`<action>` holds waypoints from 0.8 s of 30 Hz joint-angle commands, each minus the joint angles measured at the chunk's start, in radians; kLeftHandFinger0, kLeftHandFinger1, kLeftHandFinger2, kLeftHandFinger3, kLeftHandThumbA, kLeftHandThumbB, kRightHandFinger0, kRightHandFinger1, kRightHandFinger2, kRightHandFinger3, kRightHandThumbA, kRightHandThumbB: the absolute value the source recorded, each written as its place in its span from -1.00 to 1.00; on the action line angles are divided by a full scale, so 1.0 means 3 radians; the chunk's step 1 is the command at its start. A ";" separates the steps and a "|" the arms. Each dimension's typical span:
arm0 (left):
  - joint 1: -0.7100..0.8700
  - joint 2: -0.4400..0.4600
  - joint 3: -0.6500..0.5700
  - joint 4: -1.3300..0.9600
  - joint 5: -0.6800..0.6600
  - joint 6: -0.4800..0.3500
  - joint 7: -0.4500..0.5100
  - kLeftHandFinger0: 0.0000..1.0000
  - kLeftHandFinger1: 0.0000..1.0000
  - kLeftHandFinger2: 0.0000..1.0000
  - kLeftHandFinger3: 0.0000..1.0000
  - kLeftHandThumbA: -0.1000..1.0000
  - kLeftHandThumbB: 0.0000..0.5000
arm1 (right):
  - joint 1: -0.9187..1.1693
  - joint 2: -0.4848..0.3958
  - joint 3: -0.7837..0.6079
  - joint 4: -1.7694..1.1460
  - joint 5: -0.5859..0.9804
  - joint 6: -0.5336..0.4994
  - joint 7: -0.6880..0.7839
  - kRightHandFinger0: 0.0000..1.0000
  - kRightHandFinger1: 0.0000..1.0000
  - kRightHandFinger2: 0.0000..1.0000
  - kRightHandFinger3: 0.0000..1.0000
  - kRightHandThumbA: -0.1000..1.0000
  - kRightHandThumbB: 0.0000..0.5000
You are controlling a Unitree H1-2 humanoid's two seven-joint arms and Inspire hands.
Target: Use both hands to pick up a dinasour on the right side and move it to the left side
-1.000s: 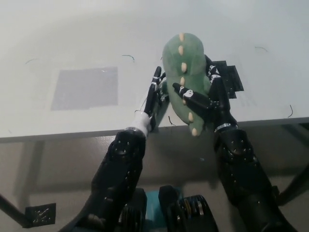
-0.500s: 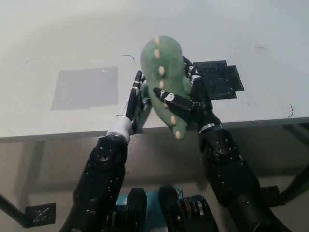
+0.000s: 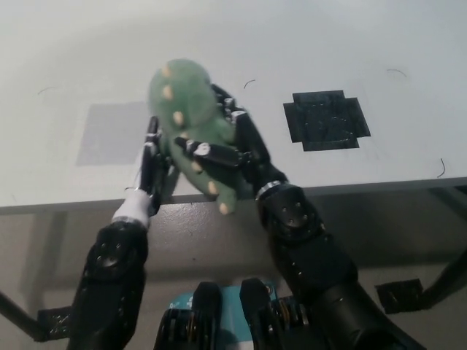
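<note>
The green dinosaur is a soft toy with pale spikes down its back. It is held up over the front part of the white counter, near the front edge. It is squeezed between the two hands. Its tail end hangs down just past the counter's front edge.

The right hand is pressed on the toy's right side, and one black finger is laid across the toy's back. The left hand is pressed flat against the toy's left side, with its fingers pointing up. Both hands are clamped on the toy together.

A grey square patch is seen on the counter just to the left of the toy, partly hidden by it. A black cross-shaped mark is seen on the counter to the right, apart from the toy and uncovered.
</note>
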 commanded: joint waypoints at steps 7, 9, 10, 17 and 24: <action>0.0193 -0.0013 -0.0006 -0.0376 -0.0044 0.0225 -0.0060 1.00 1.00 1.00 1.00 1.00 0.19 | 0.0105 0.0226 0.0200 -0.0253 -0.0021 0.0424 0.0466 1.00 1.00 1.00 1.00 1.00 -0.47; 0.0217 -0.0008 -0.0004 -0.0433 -0.0048 0.0215 -0.0068 1.00 1.00 1.00 1.00 1.00 0.22 | 0.0123 0.0226 0.0204 -0.0290 -0.0016 0.0438 0.0480 1.00 1.00 1.00 1.00 1.00 -0.45; 0.0219 -0.0008 -0.0003 -0.0449 -0.0049 0.0202 -0.0070 1.00 1.00 1.00 1.00 1.00 0.20 | 0.0125 0.0219 0.0216 -0.0305 -0.0032 0.0446 0.0481 1.00 1.00 1.00 1.00 1.00 -0.39; 0.0420 -0.0031 0.0028 -0.0821 -0.0097 0.0232 -0.0047 1.00 1.00 1.00 1.00 1.00 0.10 | 0.0237 0.0210 0.0326 -0.0479 -0.0054 0.0393 0.0581 1.00 1.00 1.00 1.00 1.00 -0.33; 0.0638 -0.0047 0.0026 -0.1128 -0.0081 0.0278 -0.0018 1.00 1.00 1.00 1.00 1.00 0.12 | 0.0402 0.0188 0.0490 -0.0768 -0.0154 0.0441 0.0602 1.00 1.00 1.00 1.00 1.00 -0.37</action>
